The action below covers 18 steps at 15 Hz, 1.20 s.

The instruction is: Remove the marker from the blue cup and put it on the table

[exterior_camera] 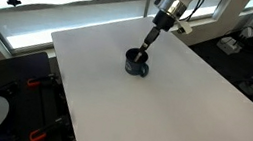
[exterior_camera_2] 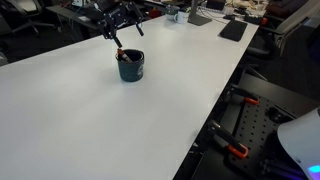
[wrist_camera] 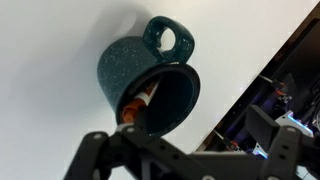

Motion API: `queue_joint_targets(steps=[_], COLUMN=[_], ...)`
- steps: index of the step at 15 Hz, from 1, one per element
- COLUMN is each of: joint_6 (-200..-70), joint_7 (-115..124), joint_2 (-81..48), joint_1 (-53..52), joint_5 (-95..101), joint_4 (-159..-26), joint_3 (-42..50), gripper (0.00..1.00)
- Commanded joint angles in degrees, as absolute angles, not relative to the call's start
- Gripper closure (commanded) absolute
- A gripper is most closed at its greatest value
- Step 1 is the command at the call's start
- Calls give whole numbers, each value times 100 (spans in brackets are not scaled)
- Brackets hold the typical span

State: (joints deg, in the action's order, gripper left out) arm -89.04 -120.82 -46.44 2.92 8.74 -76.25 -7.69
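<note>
The blue cup (exterior_camera: 136,64) (exterior_camera_2: 131,67) stands upright on the white table (exterior_camera: 160,116) (exterior_camera_2: 80,120), near its far end. In the wrist view the cup (wrist_camera: 125,60) shows its handle and its open mouth. The marker (wrist_camera: 141,99), white with an orange-red end, leans inside against the rim. My gripper (exterior_camera: 147,45) (exterior_camera_2: 119,42) hangs right above the cup's mouth. In the wrist view the gripper (wrist_camera: 190,125) is open, with one finger close beside the marker's upper end. It holds nothing.
The table's edge runs close past the cup in the wrist view (wrist_camera: 240,90), with dark equipment beyond it. A black flat object (exterior_camera_2: 232,30) lies at the table's far end. Chairs and clutter stand around the table.
</note>
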Motion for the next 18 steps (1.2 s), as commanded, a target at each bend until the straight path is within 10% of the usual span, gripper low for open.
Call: queue_joint_targets(steps=[1,18], joint_6=[-9019,-8937], joint_7=[-12323,-13451], joint_2=[-4527,-4891], joint_1=[146,60], joint_5=[1120,1130], joint_4=[-7605,-7349], joint_3=[-693,-763], gripper=[0,0])
